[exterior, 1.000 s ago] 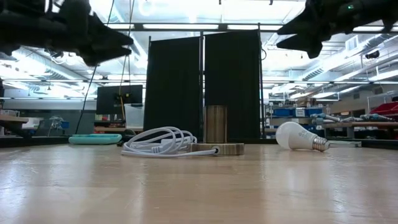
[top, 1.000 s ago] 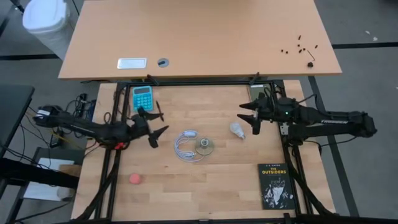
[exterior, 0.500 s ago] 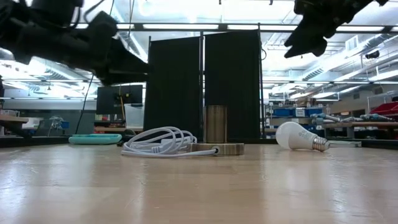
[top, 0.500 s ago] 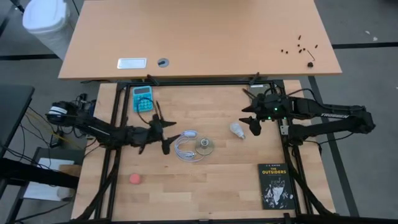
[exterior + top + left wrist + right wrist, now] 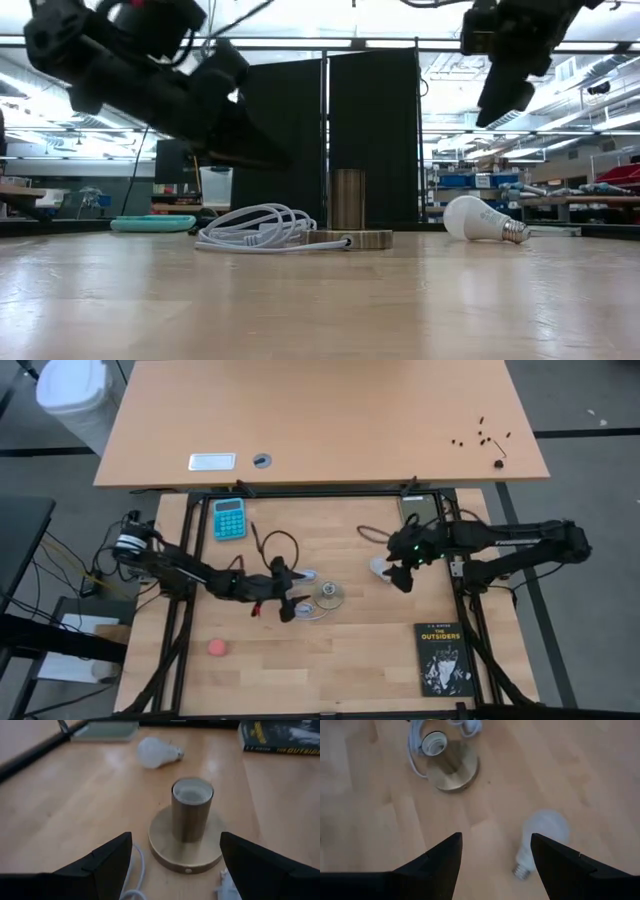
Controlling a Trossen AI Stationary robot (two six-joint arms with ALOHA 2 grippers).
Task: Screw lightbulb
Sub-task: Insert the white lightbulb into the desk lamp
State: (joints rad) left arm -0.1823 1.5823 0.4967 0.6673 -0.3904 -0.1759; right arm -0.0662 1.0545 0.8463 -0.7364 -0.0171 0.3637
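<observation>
The white frosted lightbulb [image 5: 380, 567] lies on its side on the wooden table; it also shows in the low view [image 5: 478, 219] and the right wrist view [image 5: 542, 837]. The brass socket [image 5: 328, 596] stands upright on its round base [image 5: 185, 851], with its white cord [image 5: 299, 600] coiled beside it. My left gripper [image 5: 292, 598] is open and empty just left of the socket, which shows between its fingers in the left wrist view [image 5: 175, 870]. My right gripper [image 5: 398, 572] is open and empty, pointing down above the bulb [image 5: 495, 865].
A blue calculator [image 5: 229, 518] lies at the far left, a red ball [image 5: 218, 648] at the near left, and a black book [image 5: 443, 658] at the near right. A flat dark device [image 5: 415, 508] lies at the far right. Bare wood lies between socket and bulb.
My left gripper has gone toward the table's right and near edge and come down beside the socket and cord. My right gripper has tipped from level to pointing down and shifted a little toward the bulb. The bulb and socket have stayed put.
</observation>
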